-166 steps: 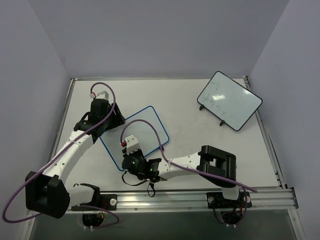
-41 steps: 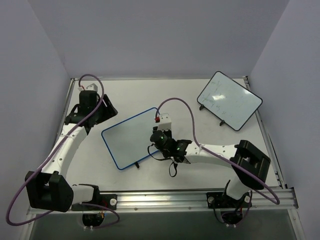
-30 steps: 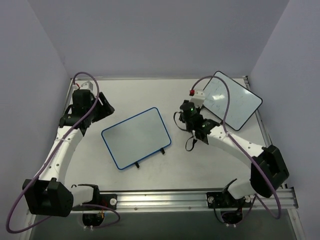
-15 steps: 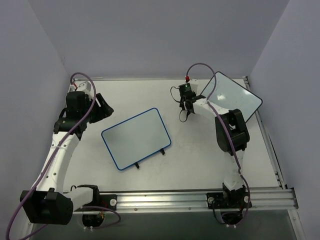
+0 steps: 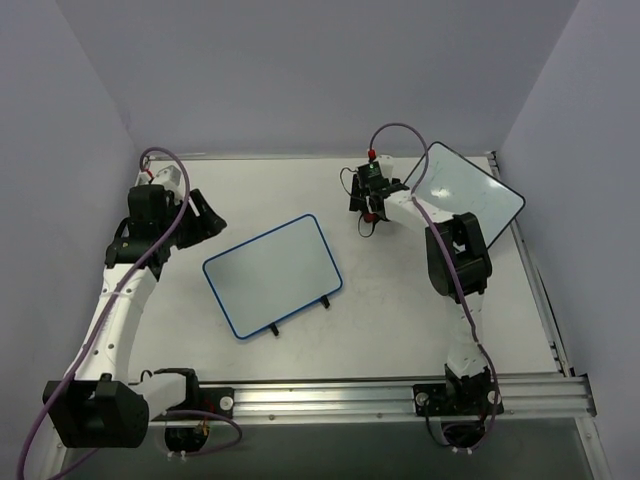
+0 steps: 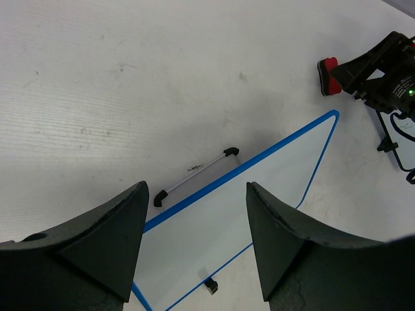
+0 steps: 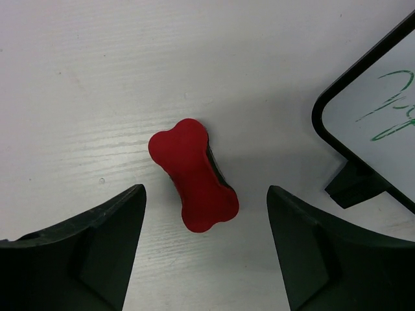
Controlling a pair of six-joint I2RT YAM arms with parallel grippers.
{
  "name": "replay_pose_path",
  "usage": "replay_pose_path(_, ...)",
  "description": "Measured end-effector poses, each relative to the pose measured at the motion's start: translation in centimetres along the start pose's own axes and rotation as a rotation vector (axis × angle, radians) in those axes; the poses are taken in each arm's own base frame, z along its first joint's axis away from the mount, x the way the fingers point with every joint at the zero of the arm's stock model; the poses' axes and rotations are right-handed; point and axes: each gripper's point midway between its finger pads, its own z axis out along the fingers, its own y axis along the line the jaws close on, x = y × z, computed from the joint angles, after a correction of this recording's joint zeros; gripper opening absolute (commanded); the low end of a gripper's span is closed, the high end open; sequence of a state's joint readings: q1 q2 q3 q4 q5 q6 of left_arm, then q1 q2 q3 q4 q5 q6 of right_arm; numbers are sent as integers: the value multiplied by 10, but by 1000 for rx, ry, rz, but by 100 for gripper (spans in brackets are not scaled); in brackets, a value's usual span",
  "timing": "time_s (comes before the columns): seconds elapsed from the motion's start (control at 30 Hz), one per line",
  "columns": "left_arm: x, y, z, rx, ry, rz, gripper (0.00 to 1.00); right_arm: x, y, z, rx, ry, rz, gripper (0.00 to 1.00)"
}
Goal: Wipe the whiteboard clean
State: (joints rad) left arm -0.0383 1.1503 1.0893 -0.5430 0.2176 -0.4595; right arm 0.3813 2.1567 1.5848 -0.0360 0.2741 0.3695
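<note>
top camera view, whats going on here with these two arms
Two robot arms are on a board-erasing job. The whiteboard with the blue frame stands on its feet mid-table, and its surface looks clean. The right gripper is open above the red eraser, which lies loose on the table beside the black-framed whiteboard. The left gripper is open and empty, off to the blue board's left, touching nothing.

A black-framed board (image 5: 460, 200) with green marks stands on the table (image 5: 400, 310).
</note>
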Motion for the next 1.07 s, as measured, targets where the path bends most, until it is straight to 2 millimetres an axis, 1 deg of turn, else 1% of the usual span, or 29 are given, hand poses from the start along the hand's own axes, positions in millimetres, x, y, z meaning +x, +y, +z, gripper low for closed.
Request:
replay_pose_path(0.07,0,1,0,1,0,-2,70,0,0,-1,1,2,-2,75)
replay_pose_path(0.1,0,1,0,3,1,-3,70,0,0,-3,-1,2,-4,79)
replay_pose_path(0.17,1,0,-1,9,4,-1,71,-3,1,-12,-7,-3,-7,82)
replay_pose_path(0.23,1,-1,-2,20,7,10,71,-8,0,-30,-20,-20,-7,88)
replay_pose_path(0.27,2,-2,-4,23,10,20,72,-10,0,-42,-29,-28,-7,93)
replay_pose_path(0.3,3,-2,-6,25,11,28,73,-16,2,-57,-44,-47,-6,100)
replay_pose_path(0.33,3,-2,-8,26,11,35,73,-21,4,-72,-64,-70,-1,100)
replay_pose_path(0.5,-1,-6,-25,37,-30,67,73,-48,8,-172,-203,-228,45,100)
replay_pose_path(0.6,-7,-9,-37,41,-72,84,74,-56,-1,-233,-289,-335,91,100)
replay_pose_path(0.67,-11,-10,-44,41,-100,91,76,-57,-9,-264,-325,-392,120,100)
replay_pose_path(0.7,-12,-10,-47,44,-112,93,76,-56,-14,-275,-338,-411,131,100)
replay_pose_path(0.77,-12,-10,-52,47,-127,95,76,-52,-23,-290,-351,-437,153,100)
replay_pose_path(0.83,-10,-9,-53,47,-128,94,76,-45,-32,-295,-343,-442,162,100)
replay_pose_path(0.9,-7,-6,-52,43,-121,92,76,-35,-40,-294,-325,-433,161,100)
replay_pose_path(1.0,-3,-3,-50,37,-111,88,77,-15,-49,-287,-300,-400,143,100)
replay_pose_path(1.07,-2,-3,-50,36,-111,88,77,-8,-52,-284,-289,-386,137,100)
